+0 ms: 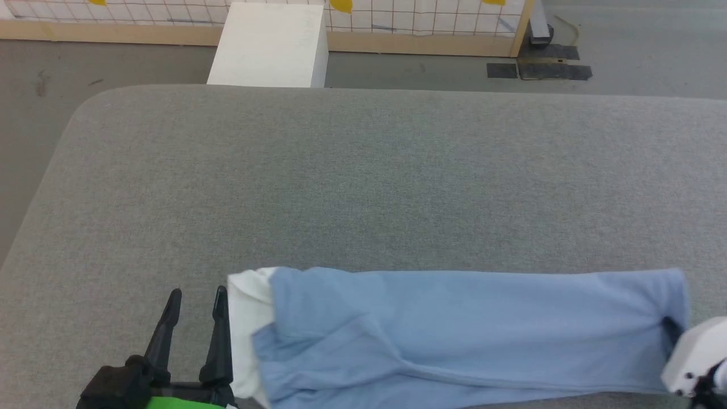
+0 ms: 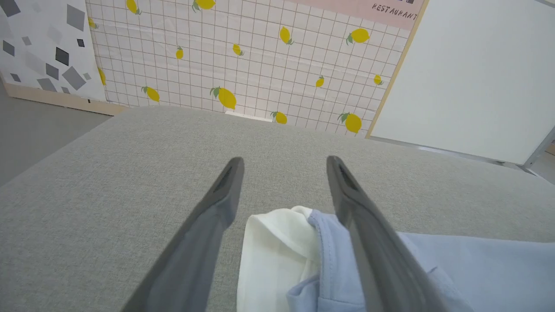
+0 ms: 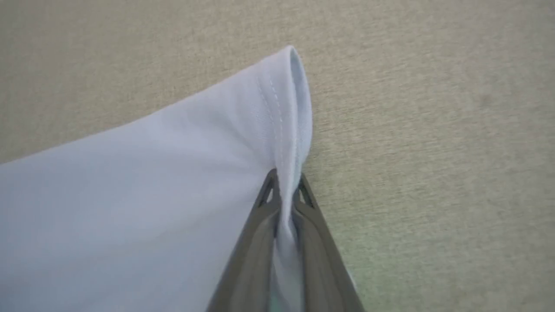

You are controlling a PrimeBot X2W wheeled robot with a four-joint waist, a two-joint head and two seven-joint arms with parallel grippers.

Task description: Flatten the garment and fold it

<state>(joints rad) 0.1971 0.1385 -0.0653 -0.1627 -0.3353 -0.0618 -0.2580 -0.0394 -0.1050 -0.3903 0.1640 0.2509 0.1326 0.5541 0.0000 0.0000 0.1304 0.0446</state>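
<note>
At left claw [image 1: 197, 292]: fingers spread wide, gripping nothing; white sleeve [image 2: 273, 251] lies beside them.
Between claws: shirt [image 1: 454, 335] lies as a long band on grey cushion [image 1: 363, 170], stretched from one claw to the other.
At right claw [image 3: 286, 175]: fingers pinched tight on the shirt's stitched hem edge, fabric bunched between them.

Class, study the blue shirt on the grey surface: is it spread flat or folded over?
Folded over: the garment lies as a long narrow band, blue layers overlapping its white sleeve panel.
</note>
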